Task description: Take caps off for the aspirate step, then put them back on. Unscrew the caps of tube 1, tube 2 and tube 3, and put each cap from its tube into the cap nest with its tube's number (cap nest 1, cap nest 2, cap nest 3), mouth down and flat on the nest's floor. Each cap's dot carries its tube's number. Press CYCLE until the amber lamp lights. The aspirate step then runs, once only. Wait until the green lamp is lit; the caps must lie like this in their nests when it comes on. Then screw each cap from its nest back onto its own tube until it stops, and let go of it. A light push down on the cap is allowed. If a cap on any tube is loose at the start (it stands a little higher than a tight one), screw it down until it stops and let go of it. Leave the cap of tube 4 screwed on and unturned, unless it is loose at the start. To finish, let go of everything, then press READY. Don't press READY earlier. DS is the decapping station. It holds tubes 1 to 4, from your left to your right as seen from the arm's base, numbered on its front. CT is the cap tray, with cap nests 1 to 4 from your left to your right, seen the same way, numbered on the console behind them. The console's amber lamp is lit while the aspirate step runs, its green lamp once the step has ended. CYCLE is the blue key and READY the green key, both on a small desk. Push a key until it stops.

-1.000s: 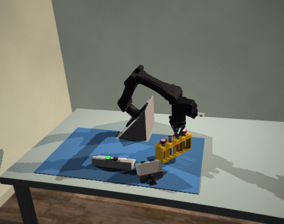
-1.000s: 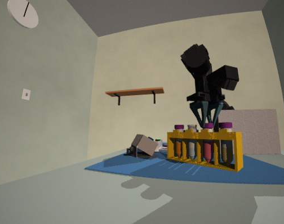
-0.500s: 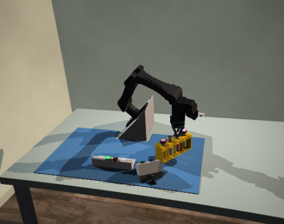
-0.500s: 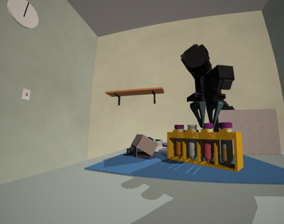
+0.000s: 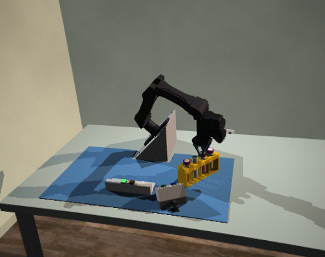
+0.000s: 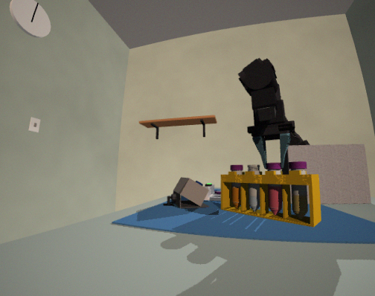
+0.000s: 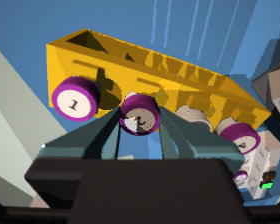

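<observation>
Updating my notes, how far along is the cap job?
Green lamp appears lit; cap 1 sits on its tube. In hand: gripper shut on cap 2 at its tube. Left: tube 3 stands open, a cap lies in the tray; then READY.

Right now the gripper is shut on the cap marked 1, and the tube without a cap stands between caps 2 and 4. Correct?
Not quite. The gripper is shut on the cap marked 2, not on cap 1, which stands free beside it; the wrist view shows this. The rest holds: the tube without a cap stands between cap 2 and cap 4.
</observation>
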